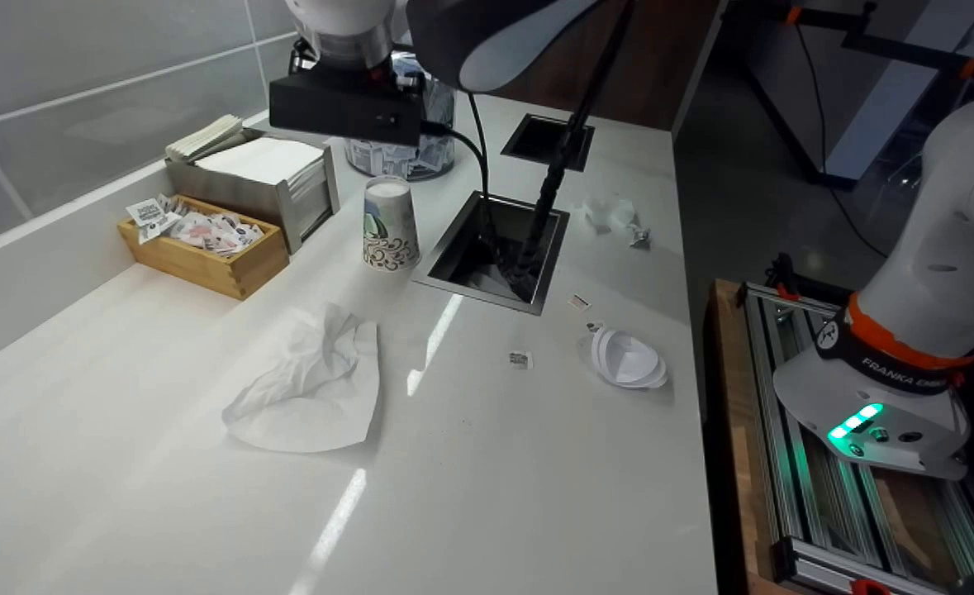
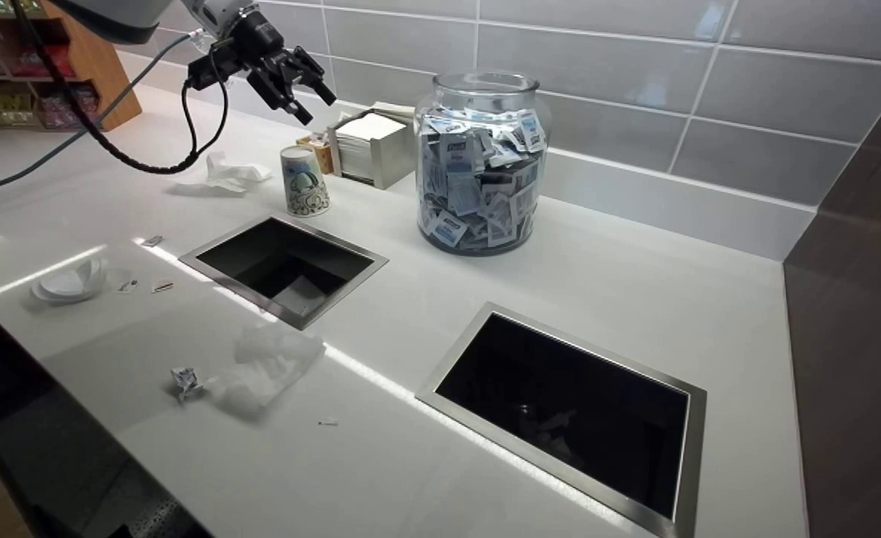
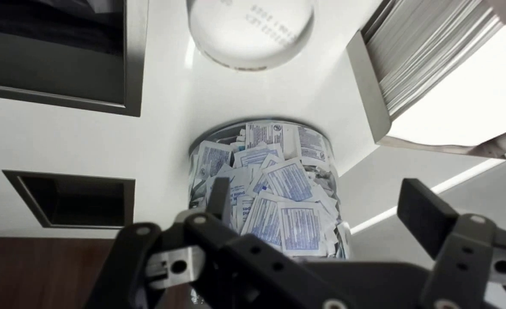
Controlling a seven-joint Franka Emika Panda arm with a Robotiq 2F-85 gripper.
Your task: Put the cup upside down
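Cup stands on the counter, mouth down, narrower closed end up, just beside 1 of the 2 metal-framed openings and near the napkin holder. Asked-for pose looks met; by my judgement, only backing off is left. Gripper released: 2 fingers spread wide, nothing between them, poised above the counter and apart from the cup.

Handling, by judgement: thin paper, probably light and empty, though the inside is hidden. Walls likely to dent under a hard squeeze; a nudge could tip or slide it. Smooth side and a taper that narrows upward: fingers could ride up and off. If a grip is called for, best across the upper side, just below the closed end, where the recessed base should stiffen the wall. Light squeeze.

Writing: cup base, in the wrist view, carries lines of print, upside down; digits and perhaps "LEX", too soft to be sure. Cup wall: swirls and a blue-green patch, no brand legible. Packets in the glass jar look to read "PURELL"; 1 back shows "Hand". Robot base: "FRANKA EM" on its collar, rest turned away. Loose scraps on the counter: print too small to read.
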